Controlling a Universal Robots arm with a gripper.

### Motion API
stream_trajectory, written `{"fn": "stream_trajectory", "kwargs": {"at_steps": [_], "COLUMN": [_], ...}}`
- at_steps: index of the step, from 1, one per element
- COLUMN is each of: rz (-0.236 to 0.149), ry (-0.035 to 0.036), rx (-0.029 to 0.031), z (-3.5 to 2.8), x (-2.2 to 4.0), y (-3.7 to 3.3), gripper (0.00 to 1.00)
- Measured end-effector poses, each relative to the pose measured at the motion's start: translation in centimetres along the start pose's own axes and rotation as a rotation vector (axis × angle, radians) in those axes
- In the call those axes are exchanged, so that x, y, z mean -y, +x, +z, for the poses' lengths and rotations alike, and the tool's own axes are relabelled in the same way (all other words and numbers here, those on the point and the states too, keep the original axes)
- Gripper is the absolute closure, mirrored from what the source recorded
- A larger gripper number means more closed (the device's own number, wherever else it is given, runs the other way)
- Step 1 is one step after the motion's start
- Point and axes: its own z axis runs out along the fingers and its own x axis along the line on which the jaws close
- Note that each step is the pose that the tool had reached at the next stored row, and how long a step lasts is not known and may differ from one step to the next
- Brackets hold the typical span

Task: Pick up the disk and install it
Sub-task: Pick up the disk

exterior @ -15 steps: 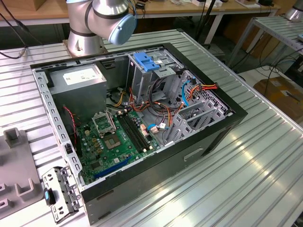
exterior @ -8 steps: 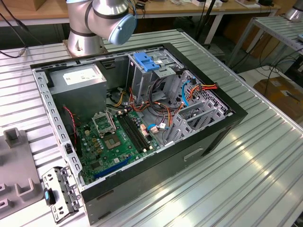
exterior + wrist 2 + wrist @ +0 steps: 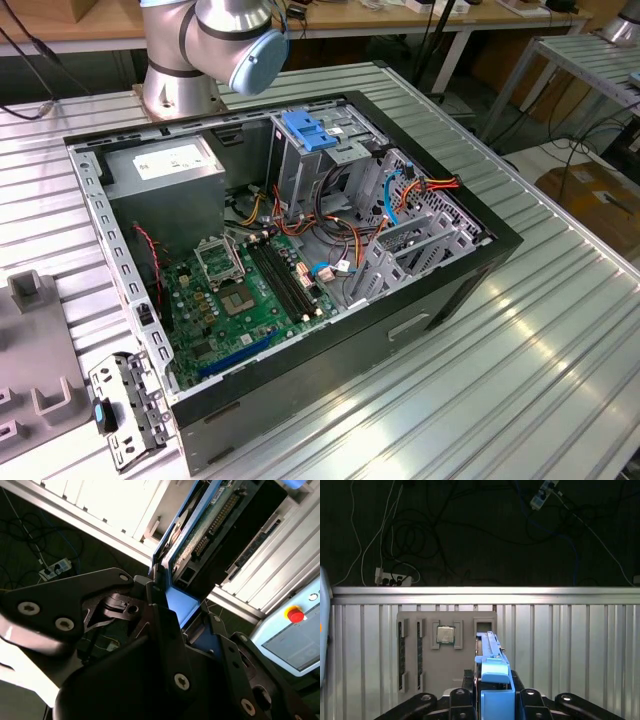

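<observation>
The disk (image 3: 496, 672) stands on edge between my gripper's (image 3: 495, 700) black fingers (image 3: 461, 696), its blue side rail facing the camera in the first wrist view. In the second wrist view the disk (image 3: 205, 530) shows its green circuit-board underside and blue rail, reaching out from the gripper (image 3: 187, 622), which is shut on it. In the exterior view the open computer case (image 3: 470, 270) lies on the metal table, with the arm's base and elbow (image 3: 215, 40) behind it.
Inside the case are a metal drive cage with a blue top (image 3: 310, 135), a grey power supply (image 3: 170, 165), the green motherboard (image 3: 250, 290) and loose cables (image 3: 400, 195). A grey fixture plate (image 3: 447, 680) holds a processor (image 3: 445, 634) and memory sticks (image 3: 400, 650). A red stop button (image 3: 295, 614) is nearby.
</observation>
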Motion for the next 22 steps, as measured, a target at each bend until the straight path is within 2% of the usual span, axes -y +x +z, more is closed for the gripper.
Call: {"fn": "stream_trajectory", "kwargs": {"at_steps": [8,22], "rz": [0.0,0.0], "ry": [-0.0002,-0.0002], "rx": [-0.0001,-0.0001], "z": [-0.19,-1.08], "x": [0.0,0.0], "y": [0.0,0.01], "gripper": [0.63,0.63]}}
